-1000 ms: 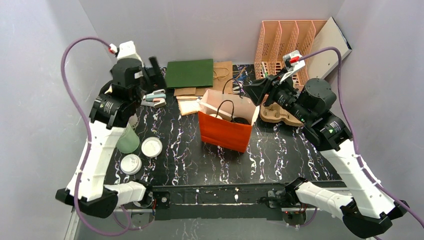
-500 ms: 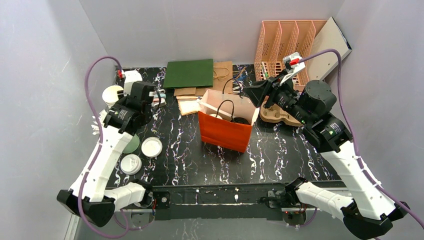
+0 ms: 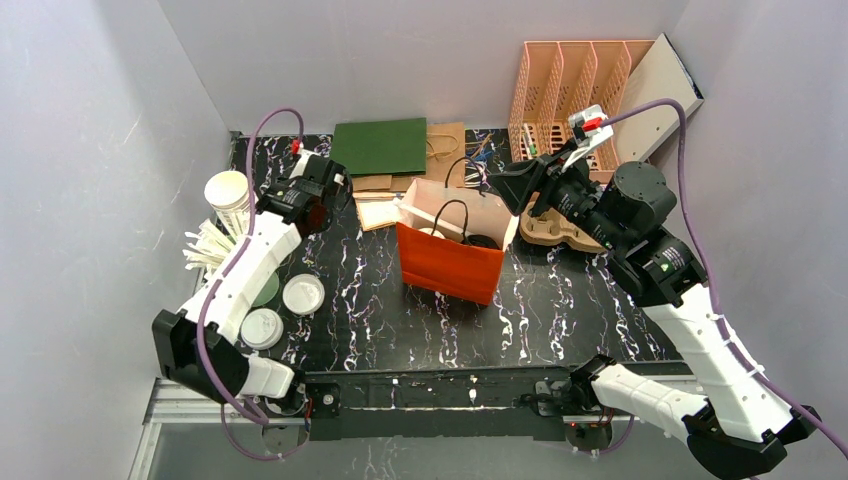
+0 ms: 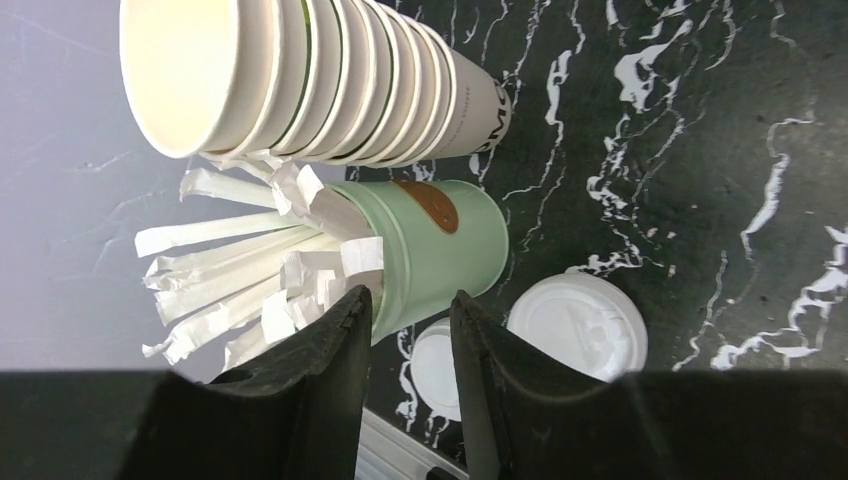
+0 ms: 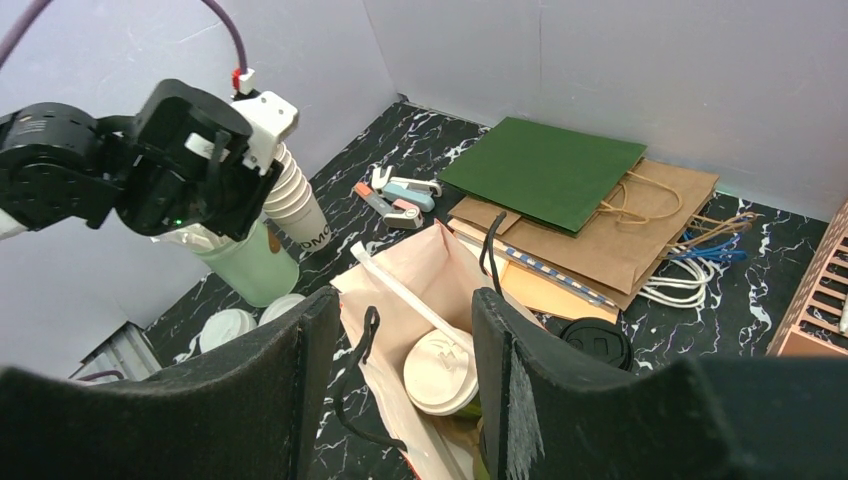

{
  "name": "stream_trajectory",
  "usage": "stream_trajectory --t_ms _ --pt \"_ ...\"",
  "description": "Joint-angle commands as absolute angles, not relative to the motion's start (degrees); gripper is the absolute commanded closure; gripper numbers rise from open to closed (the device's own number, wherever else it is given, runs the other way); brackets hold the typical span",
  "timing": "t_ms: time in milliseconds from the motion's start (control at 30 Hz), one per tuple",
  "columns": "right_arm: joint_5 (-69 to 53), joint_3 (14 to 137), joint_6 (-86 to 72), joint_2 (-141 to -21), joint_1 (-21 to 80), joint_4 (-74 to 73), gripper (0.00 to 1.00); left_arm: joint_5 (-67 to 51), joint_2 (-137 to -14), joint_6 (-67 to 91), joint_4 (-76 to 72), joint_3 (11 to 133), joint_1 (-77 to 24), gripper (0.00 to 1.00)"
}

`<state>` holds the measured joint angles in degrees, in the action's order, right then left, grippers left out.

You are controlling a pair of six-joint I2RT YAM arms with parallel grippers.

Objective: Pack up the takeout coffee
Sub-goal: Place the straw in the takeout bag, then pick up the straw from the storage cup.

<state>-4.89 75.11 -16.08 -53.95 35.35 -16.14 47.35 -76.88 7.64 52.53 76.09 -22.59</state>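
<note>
At the middle of the tabletop (image 3: 560, 300) an orange paper bag (image 3: 450, 265) stands upright with its mouth open. We judge it is put there so that both arms can reach it. The takeout coffee (image 5: 595, 343) seems to stand inside, near the bag's right wall. Only its black lid shows, and a finger hides the rim there, so we are not fully sure. A cup with a cream lid (image 5: 440, 375) is in the bag beside it.

The right claw (image 5: 405, 300) hangs over the bag's mouth, jaws spread, with nothing between them. The left claw (image 4: 410, 300) hangs at the left edge above a pale green cup (image 4: 440, 250) full of wrapped straws (image 4: 230, 270). Its jaws are near each other with a narrow gap, and they pinch nothing.

On the stack of white cups (image 4: 330, 85) we read dark letters, maybe "OMO" — the rest is turned away. The green cup's brown patch bears no writing that we can read.
</note>
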Motion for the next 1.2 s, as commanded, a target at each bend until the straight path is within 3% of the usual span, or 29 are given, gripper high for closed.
stream_trajectory --t_ms 0,267,833,1000,1167 --pt "-4.9 74.8 -15.1 -53.2 35.2 -13.3 0.4 53.7 -78.0 5.2 52.6 75.7 -22.4 0.66" --pt "-4.6 74.8 -15.0 -53.0 35.2 -13.5 0.4 60.0 -81.8 3.8 51.4 74.6 -22.5 0.64" --pt "-6.1 74.5 -14.9 -53.1 35.2 -12.8 0.4 59.5 -85.5 2.1 47.8 73.5 -19.3 0.63" --pt "-6.1 74.9 -14.8 -53.4 35.2 -13.1 0.4 62.4 -86.4 2.5 47.3 73.5 -18.7 0.66" --pt "-6.2 74.5 -14.7 -53.3 35.2 -13.1 0.4 63.7 -86.2 2.7 47.0 73.6 -17.7 0.77"
